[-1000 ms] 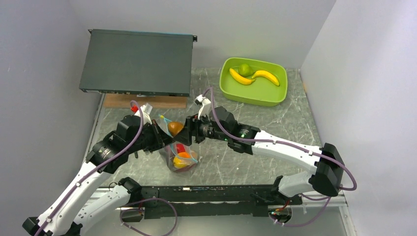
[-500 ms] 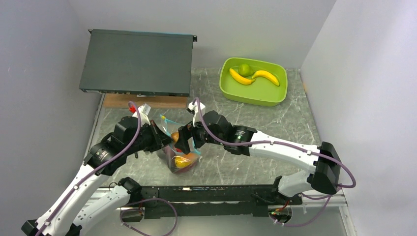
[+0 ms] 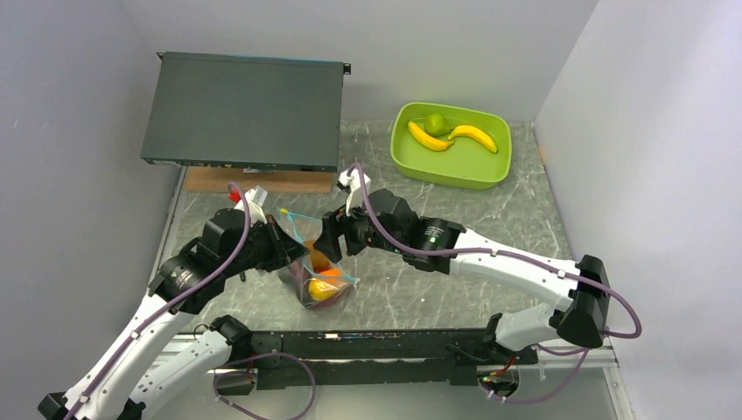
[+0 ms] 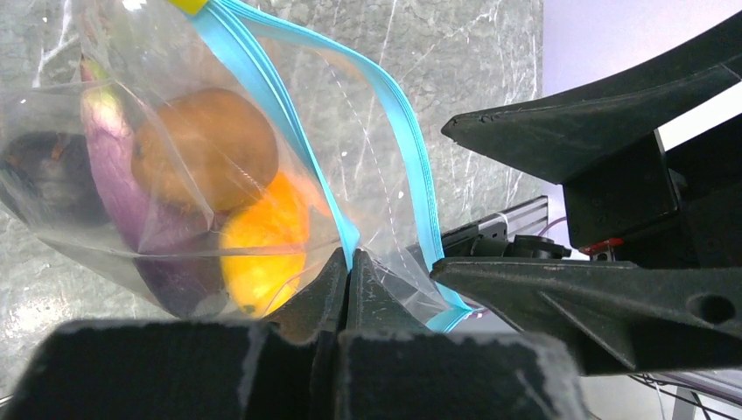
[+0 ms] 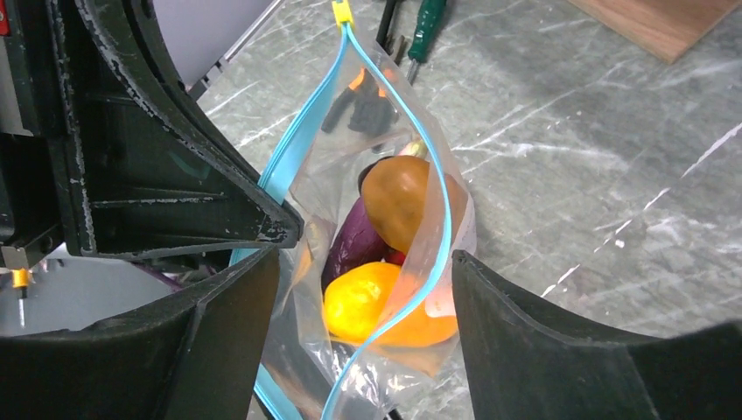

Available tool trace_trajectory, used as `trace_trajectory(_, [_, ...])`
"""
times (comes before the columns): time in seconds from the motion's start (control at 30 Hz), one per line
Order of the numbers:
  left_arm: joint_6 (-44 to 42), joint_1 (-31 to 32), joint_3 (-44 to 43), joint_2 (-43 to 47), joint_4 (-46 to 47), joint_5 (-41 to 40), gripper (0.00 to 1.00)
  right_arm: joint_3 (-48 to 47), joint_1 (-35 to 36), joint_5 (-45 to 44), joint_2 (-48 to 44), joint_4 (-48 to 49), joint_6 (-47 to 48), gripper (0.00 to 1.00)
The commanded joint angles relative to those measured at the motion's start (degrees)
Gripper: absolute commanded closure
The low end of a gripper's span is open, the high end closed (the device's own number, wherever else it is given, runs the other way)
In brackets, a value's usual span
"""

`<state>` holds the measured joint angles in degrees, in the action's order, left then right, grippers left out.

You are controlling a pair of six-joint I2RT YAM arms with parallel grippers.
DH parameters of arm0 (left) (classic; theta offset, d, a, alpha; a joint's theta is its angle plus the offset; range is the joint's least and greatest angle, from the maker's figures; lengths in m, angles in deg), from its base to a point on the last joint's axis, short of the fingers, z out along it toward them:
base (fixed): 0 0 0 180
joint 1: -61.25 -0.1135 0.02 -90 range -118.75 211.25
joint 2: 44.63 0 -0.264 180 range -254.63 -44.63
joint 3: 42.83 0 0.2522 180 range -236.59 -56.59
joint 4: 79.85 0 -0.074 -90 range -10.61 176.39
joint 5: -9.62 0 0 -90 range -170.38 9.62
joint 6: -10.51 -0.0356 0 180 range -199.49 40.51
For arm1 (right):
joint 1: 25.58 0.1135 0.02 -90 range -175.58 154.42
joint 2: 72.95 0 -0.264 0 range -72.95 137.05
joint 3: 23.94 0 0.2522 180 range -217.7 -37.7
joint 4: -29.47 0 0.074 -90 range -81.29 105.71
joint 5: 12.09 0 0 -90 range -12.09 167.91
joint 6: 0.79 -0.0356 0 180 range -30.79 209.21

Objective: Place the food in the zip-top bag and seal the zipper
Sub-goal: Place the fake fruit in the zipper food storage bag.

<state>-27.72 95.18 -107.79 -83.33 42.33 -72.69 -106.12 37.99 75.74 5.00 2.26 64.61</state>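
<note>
The clear zip-top bag (image 3: 317, 273) hangs open at the table's near middle. Its teal-blue zipper (image 5: 443, 219) gapes. Inside lie a brown kiwi (image 5: 404, 201), a purple eggplant (image 5: 354, 243), an orange piece (image 5: 372, 302) and a bit of red. My left gripper (image 4: 347, 262) is shut on the bag's near mouth edge (image 3: 289, 249). My right gripper (image 5: 363, 289) is open and empty just above the bag's mouth (image 3: 331, 238). Two yellow bananas (image 3: 451, 136) and a green lime (image 3: 435, 122) lie in the tub.
A lime-green tub (image 3: 490, 171) stands at the back right. A dark flat box (image 3: 243, 109) rests on a wooden board (image 3: 258, 180) at the back left. Tool handles (image 5: 420, 31) lie on the table beyond the bag.
The kiwi held in my right gripper over the bag a second ago now lies inside the bag. My right gripper dipped to the mouth, opened and has drawn back up a little.
</note>
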Motion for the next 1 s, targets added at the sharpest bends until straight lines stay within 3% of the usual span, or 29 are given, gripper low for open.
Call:
trace_trajectory(0.0, [0.1,-0.1,0.3,0.6,1.2,-0.5,1.00,-0.8,0.4,-3.2,-1.8,-2.1,-2.1,0.32])
trace_trajectory(0.23, [0.2,-0.1,0.5,1.0,1.4,-0.6,1.00,2.2,1.8,-5.4,-0.2,-1.4,-2.4,0.45])
trace_trajectory(0.33, [0.1,-0.2,0.3,0.7,1.5,-0.2,1.00,1.5,1.8,-8.9,2.0,-2.4,-1.6,0.67])
trace_trajectory(0.43, [-0.7,-0.1,-3.0,0.3,-1.9,-0.9,1.00,-1.5,1.8,-11.0,2.9,-4.7,1.7,1.00])
trace_trajectory(0.63, [-1.9,-0.2,-12.3,3.3,-10.0,-5.8,1.00,-5.3,1.9,-18.0,-3.5,-9.7,8.2,1.00])
trace_trajectory(0.73, [-0.9,-0.1,-7.9,5.2,-9.4,-7.1,1.00,-2.1,1.8,-15.1,-6.3,-7.1,7.4,1.00])
trace_trajectory(0.97, [2.3,-0.2,1.4,2.7,-2.0,-1.0,1.00,2.3,1.8,-7.8,-4.6,0.1,1.6,1.00])
